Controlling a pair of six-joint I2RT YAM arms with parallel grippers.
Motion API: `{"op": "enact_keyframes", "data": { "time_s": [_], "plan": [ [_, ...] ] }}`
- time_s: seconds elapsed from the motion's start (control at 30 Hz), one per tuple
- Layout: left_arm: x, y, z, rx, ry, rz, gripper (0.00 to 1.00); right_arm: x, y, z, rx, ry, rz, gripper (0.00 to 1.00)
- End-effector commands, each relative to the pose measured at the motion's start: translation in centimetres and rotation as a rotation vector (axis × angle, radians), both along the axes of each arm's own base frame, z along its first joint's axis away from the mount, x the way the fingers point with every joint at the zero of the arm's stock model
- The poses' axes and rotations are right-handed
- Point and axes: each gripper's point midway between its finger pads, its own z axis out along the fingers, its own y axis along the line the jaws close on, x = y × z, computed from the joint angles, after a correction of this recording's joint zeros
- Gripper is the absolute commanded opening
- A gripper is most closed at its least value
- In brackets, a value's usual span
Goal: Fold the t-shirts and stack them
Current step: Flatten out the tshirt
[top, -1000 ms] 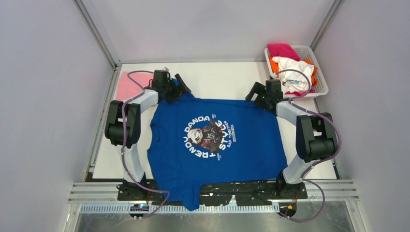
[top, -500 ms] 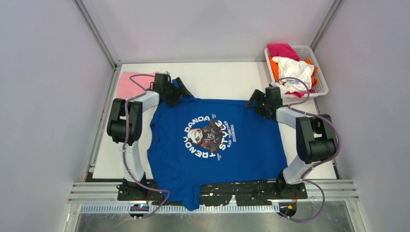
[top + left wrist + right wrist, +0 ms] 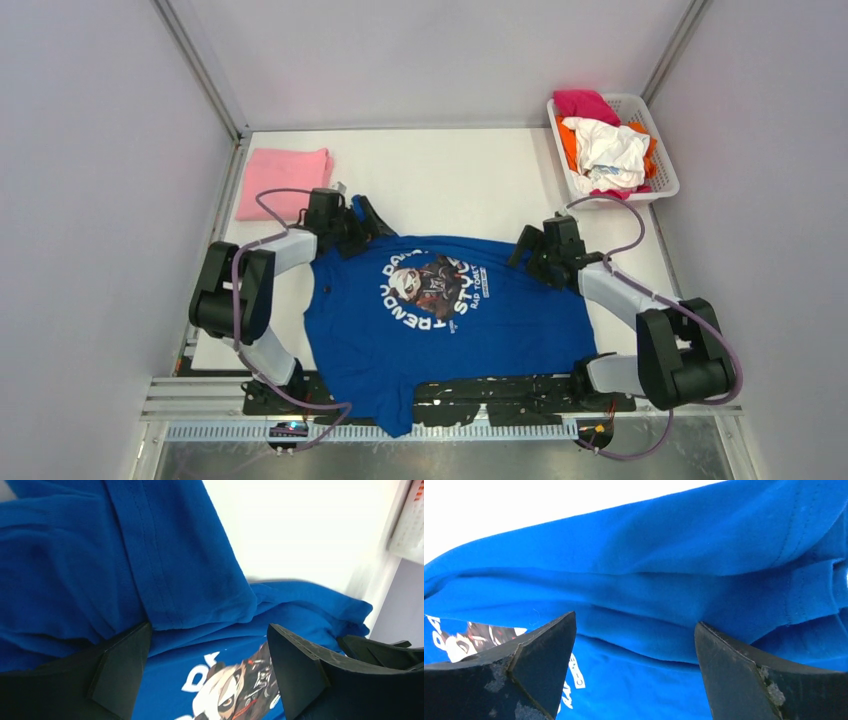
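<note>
The royal-blue t-shirt (image 3: 450, 320) with the round panda print lies flat on the white table, its near part hanging over the front rail. Its far edge is folded back over the top of the print. My left gripper (image 3: 365, 222) is at the fold's left end and my right gripper (image 3: 528, 250) at its right end. In the left wrist view my gripper (image 3: 207, 627) has its jaws wide apart, with the folded hem (image 3: 165, 580) just beyond them. In the right wrist view my gripper (image 3: 634, 620) is also open over the blue fold (image 3: 704, 595).
A folded light-pink t-shirt (image 3: 285, 180) lies at the table's far left. A white slatted basket (image 3: 662, 160) at the far right holds white (image 3: 610, 150), magenta (image 3: 585, 103) and orange (image 3: 568, 145) shirts. Grey walls close in on both sides.
Both grippers have moved toward the near edge, and the shirt's far edge came with them and now lies folded over the print's top. The pink shirt is now uncovered.
</note>
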Motion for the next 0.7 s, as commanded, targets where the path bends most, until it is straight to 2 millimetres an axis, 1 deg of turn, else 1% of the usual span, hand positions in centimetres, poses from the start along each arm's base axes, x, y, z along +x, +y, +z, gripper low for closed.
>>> {"op": "enact_keyframes", "data": {
  "time_s": [0.0, 0.03, 0.07, 0.13, 0.2, 0.27, 0.37, 0.43, 0.47, 0.5, 0.53, 0.57, 0.6, 0.63, 0.67],
  "plan": [
    [-6.5, 0.8, -3.7, 0.063, 0.154, -0.016, 0.90, -6.2, -0.6, -2.3, -0.056, 0.167, -0.022, 0.95],
    [-6.9, 0.9, -3.8, 0.068, 0.153, -0.010, 0.91, -6.6, -0.5, -2.4, -0.060, 0.162, -0.018, 0.95],
    [-7.1, 1.1, -3.9, 0.073, 0.150, -0.002, 0.91, -6.4, -0.5, -2.1, -0.056, 0.139, -0.020, 0.96],
    [-6.0, 0.9, -3.3, 0.067, 0.123, 0.005, 0.91, -5.7, -0.9, -1.6, -0.077, 0.093, -0.038, 0.95],
    [-4.5, 0.3, -2.4, 0.045, 0.089, 0.007, 0.90, -4.3, -1.4, -0.5, -0.100, 0.042, -0.059, 0.95],
    [-2.3, -0.3, -1.1, 0.029, 0.035, 0.015, 0.90, -2.0, -1.6, 1.3, -0.096, -0.022, -0.087, 0.95],
    [0.1, -0.6, -0.5, 0.022, 0.008, 0.031, 0.90, 0.4, -1.5, 2.5, -0.067, -0.086, -0.114, 0.95],
    [1.4, -1.1, 0.0, 0.013, -0.008, 0.028, 0.90, 1.6, -1.8, 2.1, -0.069, -0.079, -0.131, 0.95],
    [2.1, -1.3, 0.2, 0.006, -0.017, 0.025, 0.90, 2.4, -1.9, 2.4, -0.063, -0.087, -0.144, 0.95],
    [2.7, -1.6, 0.3, 0.001, -0.023, 0.025, 0.90, 3.0, -1.8, 2.0, -0.060, -0.087, -0.144, 0.96],
    [3.4, -1.8, 0.4, -0.005, -0.027, 0.026, 0.90, 4.1, -1.7, 2.5, -0.050, -0.113, -0.151, 0.95],
    [4.0, -2.0, 0.7, -0.014, -0.032, 0.024, 0.90, 4.5, -1.6, 2.0, -0.056, -0.101, -0.147, 0.95],
    [4.6, -2.2, 1.1, -0.023, -0.043, 0.020, 0.90, 5.6, -1.6, 2.6, -0.058, -0.128, -0.154, 0.95],
    [5.2, -2.3, 1.4, -0.028, -0.056, 0.020, 0.90, 5.9, -1.8, 2.0, -0.072, -0.114, -0.159, 0.95],
    [5.9, -2.5, 2.1, -0.033, -0.076, 0.020, 0.90, 7.0, -2.1, 2.8, -0.082, -0.139, -0.175, 0.95]
  ]
}}
